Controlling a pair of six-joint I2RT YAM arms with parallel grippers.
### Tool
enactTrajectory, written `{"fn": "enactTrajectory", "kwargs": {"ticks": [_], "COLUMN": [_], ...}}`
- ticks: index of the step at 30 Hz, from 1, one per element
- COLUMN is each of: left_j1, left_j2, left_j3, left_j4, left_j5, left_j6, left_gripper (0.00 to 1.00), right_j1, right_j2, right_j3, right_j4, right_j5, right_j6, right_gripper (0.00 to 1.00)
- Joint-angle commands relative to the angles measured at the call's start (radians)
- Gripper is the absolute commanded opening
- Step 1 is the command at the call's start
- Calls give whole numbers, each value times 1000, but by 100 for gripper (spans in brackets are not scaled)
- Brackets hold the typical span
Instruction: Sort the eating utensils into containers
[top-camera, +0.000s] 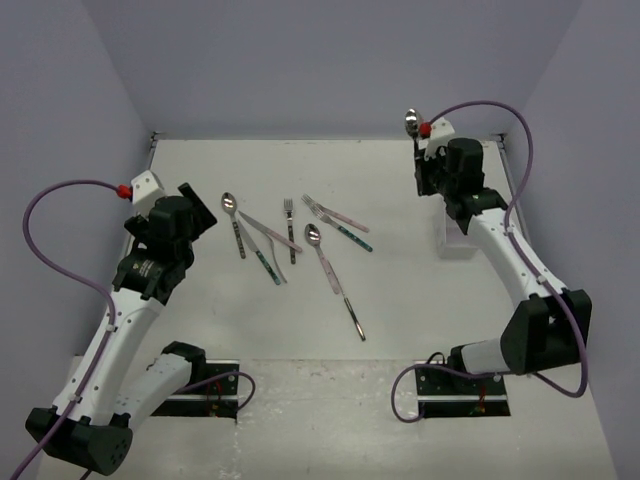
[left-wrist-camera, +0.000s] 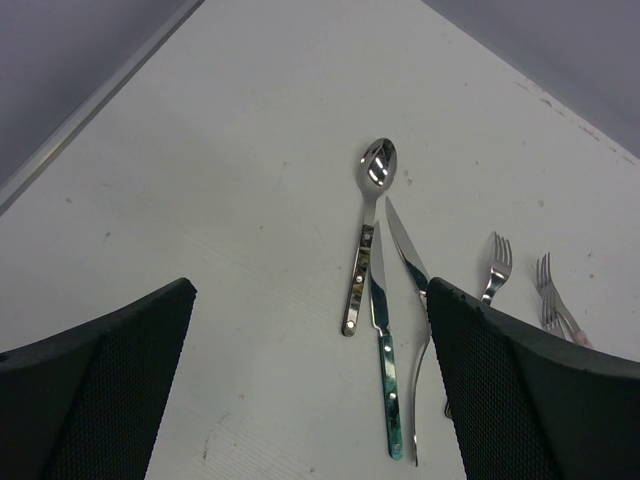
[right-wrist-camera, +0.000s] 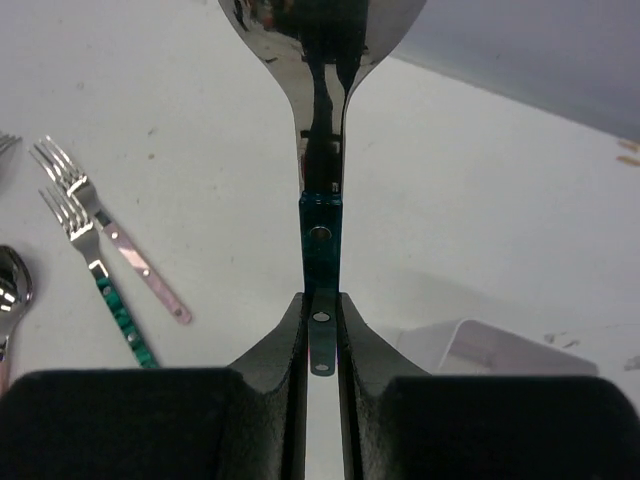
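Top view: white desk (top-camera: 400, 290) has free room along its far edge. Loose shiny metal spoons and forks (top-camera: 290, 240) lie mid-desk, the left end effector (top-camera: 200, 215) just beside them. White-grey thin-walled containers (top-camera: 455, 243) sit partly under the right arm (top-camera: 510, 250).
Left wrist: jaws wide open, empty.
Right wrist: the right end effector (right-wrist-camera: 320, 310) clamps a teal-handled spoon (right-wrist-camera: 320, 230).

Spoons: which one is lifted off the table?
The teal-handled spoon, held between the right fingers; the other spoons lie flat on the table.

I see the white counter (top-camera: 300, 170) carrying loose eating utensils (top-camera: 313, 235) mid-surface and a container (top-camera: 452, 245) at right.
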Motion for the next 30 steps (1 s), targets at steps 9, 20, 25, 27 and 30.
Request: {"fn": "enactTrajectory", "kwargs": {"ticks": [9, 20, 25, 27, 30], "left_j1": [-3, -3, -3, -3, -2], "left_j2": [9, 34, 43, 42, 26], "left_j3": [-5, -10, -2, 3, -8], "left_j4": [8, 20, 26, 22, 20], "left_j5": [5, 13, 10, 7, 2], "left_j6": [-23, -33, -30, -32, -35], "left_gripper": [100, 100, 100, 100, 100], "right_j1": [-237, -343, -344, -346, -346], "right_j2": [-52, 30, 115, 116, 83], "right_j3": [-82, -148, -158, -178, -240], "right_j4": [311, 373, 397, 400, 435], "right_j5": [-100, -217, -211, -212, -215], "right_j6": [-144, -133, -113, -105, -78], "right_gripper": [0, 0, 0, 0, 0]}}
